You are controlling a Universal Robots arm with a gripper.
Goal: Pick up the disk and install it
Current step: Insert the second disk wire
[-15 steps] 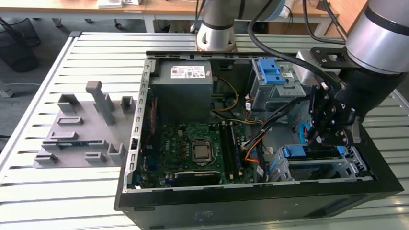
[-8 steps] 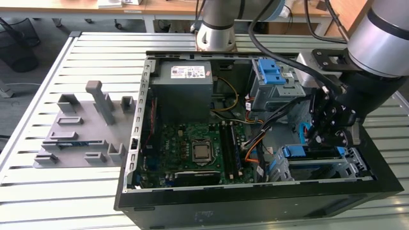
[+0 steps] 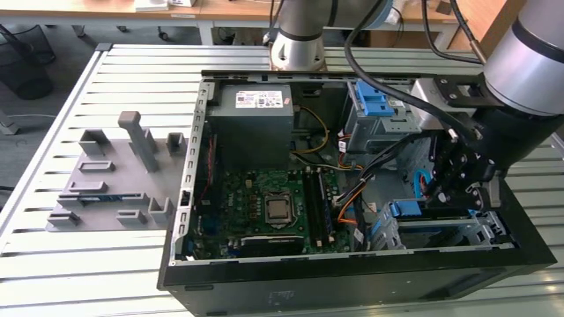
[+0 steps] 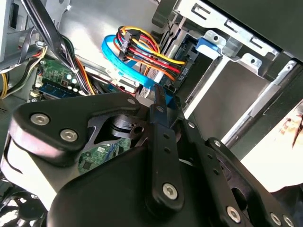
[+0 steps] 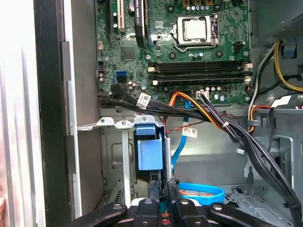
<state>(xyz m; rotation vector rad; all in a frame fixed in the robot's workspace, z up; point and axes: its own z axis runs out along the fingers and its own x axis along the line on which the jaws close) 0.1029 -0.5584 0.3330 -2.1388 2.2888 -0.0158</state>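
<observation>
I have the black, open-sided computer tower case (image 3: pixel 352 284) lying flat on the pale slatted metal desk (image 3: pixel 105 264). In the exterior view, the arm reaches into the case at about 4 o'clock from its middle.

The tool (image 5: pixel 163 187) hangs over the grey sheet-metal drive cage (image 3: pixel 480 231) in that corner. Its two black fingers (image 5: pixel 152 189) are drawn close together with a sliver of blue plastic between them. As far as I can make out, they are pinching the edge of the blue plastic carrier bracket around the silver metal disk (image 5: pixel 149 153). In the second wrist view the tool (image 4: pixel 164 98) shows the same narrow gap, with blue just beside the fingertip.

The disk (image 3: pixel 407 209) stands on edge inside a slot of the cage, its blue bracket facing out. I cannot tell whether it is fully seated.

A light blue flat data cable (image 5: pixel 201 191) curls on the case floor just beside the tool. A bundle of black, orange and red wires (image 5: pixel 208 113) crosses between the cage and the green motherboard (image 3: pixel 264 205).

The grey power-supply box with a white sticker (image 3: pixel 255 122) sits at 12 o'clock from the motherboard. A grey plastic fixture tray with upright posts (image 3: pixel 115 178) rests on the desk at 9 o'clock from the case, well apart from the tool.
</observation>
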